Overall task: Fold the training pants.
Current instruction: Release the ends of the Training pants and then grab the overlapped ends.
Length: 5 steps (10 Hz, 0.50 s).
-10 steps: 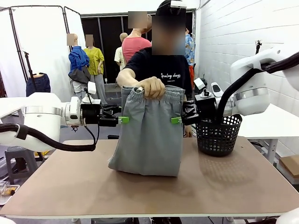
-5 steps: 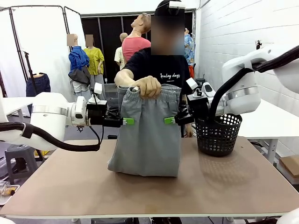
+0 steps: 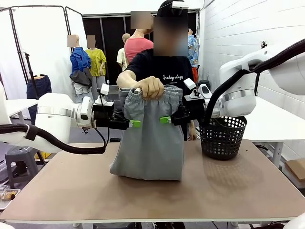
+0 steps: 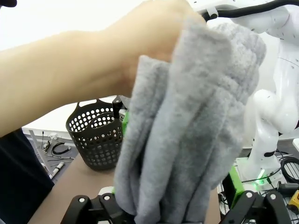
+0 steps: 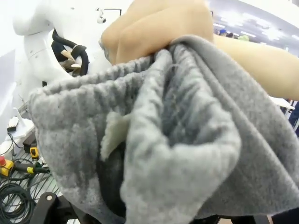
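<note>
The pants (image 3: 148, 148) are held up by a hand (image 3: 152, 88) above the claws; their sides are enclosed by the spread left claw (image 3: 135, 124) and the spread right claw (image 3: 165, 119).

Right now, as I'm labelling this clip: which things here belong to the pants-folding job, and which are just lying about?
Job: light grey jersey training pants, held up by the waistband in the person's hand; left gripper and right gripper, both open at the pants' sides.
Lying about: black perforated basket on the brown table.
</note>
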Available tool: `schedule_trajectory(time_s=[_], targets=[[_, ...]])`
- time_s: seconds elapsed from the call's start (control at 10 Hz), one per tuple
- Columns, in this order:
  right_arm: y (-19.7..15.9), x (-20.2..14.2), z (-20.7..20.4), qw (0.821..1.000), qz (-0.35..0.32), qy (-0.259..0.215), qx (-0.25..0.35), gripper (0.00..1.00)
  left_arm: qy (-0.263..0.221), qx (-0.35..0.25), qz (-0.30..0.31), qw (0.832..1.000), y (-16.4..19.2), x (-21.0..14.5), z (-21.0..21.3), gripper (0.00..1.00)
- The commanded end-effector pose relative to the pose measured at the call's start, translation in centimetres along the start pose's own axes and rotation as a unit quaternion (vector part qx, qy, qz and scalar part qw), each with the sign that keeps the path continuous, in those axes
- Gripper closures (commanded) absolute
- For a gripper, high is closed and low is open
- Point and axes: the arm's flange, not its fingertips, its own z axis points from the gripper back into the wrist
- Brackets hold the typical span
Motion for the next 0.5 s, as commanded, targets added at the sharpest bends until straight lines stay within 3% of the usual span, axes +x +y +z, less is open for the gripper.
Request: schedule_trajectory(time_s=[0.0,0.1,0.2,0.3,0.4], targets=[[-0.7,-0.3,-0.7,1.000,-0.003,-0.025,0.004,0.00,-0.016,0.013,-0.004,1.000,0.5,-0.3,-1.3,0.00],[-0.8,-0.4,-0.8,1.000,-0.006,-0.028,0.004,0.00,-0.022,0.016,-0.005,1.000,0.6,-0.2,-1.7,0.00],[-0.8,-0.6,-0.7,0.999,-0.016,-0.030,0.005,0.00,-0.022,0.033,-0.015,0.999,0.8,0.0,-2.3,0.20],[-0.9,-0.6,-0.6,0.999,-0.021,-0.026,0.004,0.12,-0.020,0.037,-0.016,0.999,0.6,0.1,-2.8,0.40],[-1.0,-0.6,-0.4,0.999,-0.025,-0.025,0.004,0.32,-0.010,0.049,-0.013,0.999,0.5,0.2,-3.2,0.59]])
